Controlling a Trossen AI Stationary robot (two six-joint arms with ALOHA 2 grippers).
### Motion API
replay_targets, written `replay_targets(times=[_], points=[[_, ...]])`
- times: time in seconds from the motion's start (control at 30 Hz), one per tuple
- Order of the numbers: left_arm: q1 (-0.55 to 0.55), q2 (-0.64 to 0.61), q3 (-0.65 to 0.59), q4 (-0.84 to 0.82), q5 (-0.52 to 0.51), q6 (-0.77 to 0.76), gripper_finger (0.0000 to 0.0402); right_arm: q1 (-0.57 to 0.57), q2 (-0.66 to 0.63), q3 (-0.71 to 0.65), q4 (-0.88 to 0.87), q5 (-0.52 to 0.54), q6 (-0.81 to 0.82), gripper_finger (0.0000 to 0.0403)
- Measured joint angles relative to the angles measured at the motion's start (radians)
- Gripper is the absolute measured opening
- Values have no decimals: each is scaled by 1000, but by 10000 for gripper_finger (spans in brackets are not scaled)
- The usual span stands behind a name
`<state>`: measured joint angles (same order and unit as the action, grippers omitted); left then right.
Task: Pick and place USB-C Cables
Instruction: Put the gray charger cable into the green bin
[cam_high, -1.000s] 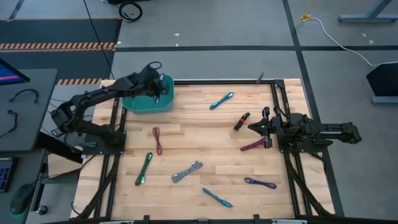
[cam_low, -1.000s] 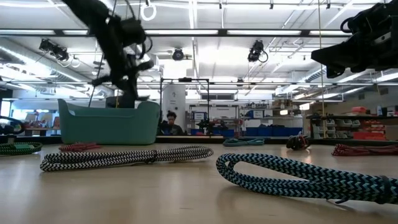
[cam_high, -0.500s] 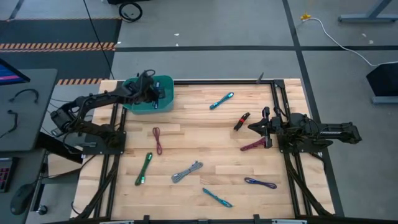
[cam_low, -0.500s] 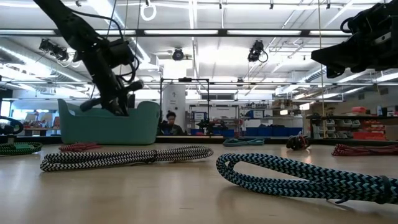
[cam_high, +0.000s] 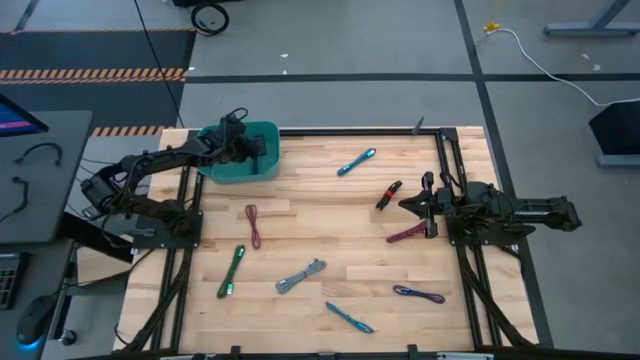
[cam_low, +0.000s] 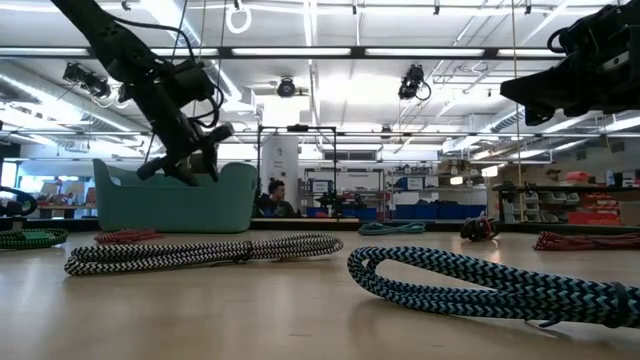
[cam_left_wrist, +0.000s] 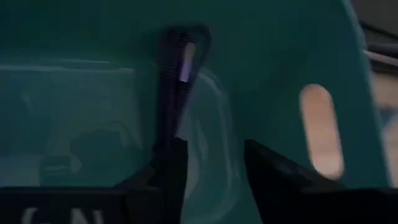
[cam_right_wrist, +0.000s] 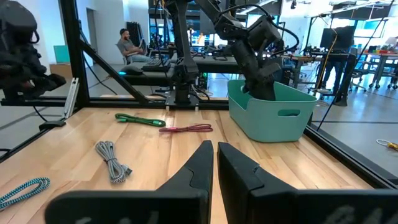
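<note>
My left gripper (cam_high: 245, 150) is down inside the teal bin (cam_high: 262, 172) at the table's far left, and it is open (cam_left_wrist: 214, 155). A dark purple cable (cam_left_wrist: 177, 87) lies in the bin ahead of the fingers, with its near end beside one finger (cam_left_wrist: 171, 165). My right gripper (cam_high: 425, 205) is shut (cam_right_wrist: 214, 149) and waits above the table's right side, near a maroon cable (cam_high: 410, 235) and a black-red cable (cam_high: 388, 194). Other cables lie flat on the table: teal (cam_high: 356, 162), red (cam_high: 253, 225), green (cam_high: 232, 271), grey (cam_high: 301, 275), teal (cam_high: 348, 318) and purple (cam_high: 418, 294). My left gripper has its fingers apart, and the purple cable's near end (cam_left_wrist: 169, 140) lies right at one fingertip. I cannot tell whether that finger touches it. The cable lies in the bin, not between the fingers.
The bin's walls (cam_low: 175, 200) stand around my left gripper. Black frame rails run along the table's left (cam_high: 185, 230) and right (cam_high: 455, 250) sides. A person (cam_low: 272, 195) sits in the room beyond the far edge. Bare wood shows in the table's middle (cam_high: 320, 220).
My left gripper has gone down from above the bin's rim into the bin and a little toward the table's left edge. It has then opened its fingers in the last half second.
</note>
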<state>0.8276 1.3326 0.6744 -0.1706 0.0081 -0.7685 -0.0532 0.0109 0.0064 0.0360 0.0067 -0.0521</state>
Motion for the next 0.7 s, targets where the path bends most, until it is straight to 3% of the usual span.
replay_targets(times=[0.17,0.37,0.5,0.7], points=[[3,-55,63,-15,128,81,186,0,0,0,0,0,0,29],[-79,-164,191,-131,137,229,166,0,0,0,0,0,0,29],[-198,-218,289,-264,128,338,147,0,0,0,0,0,0,29],[-474,-230,397,-439,83,395,126,0,0,0,0,0,0,29]])
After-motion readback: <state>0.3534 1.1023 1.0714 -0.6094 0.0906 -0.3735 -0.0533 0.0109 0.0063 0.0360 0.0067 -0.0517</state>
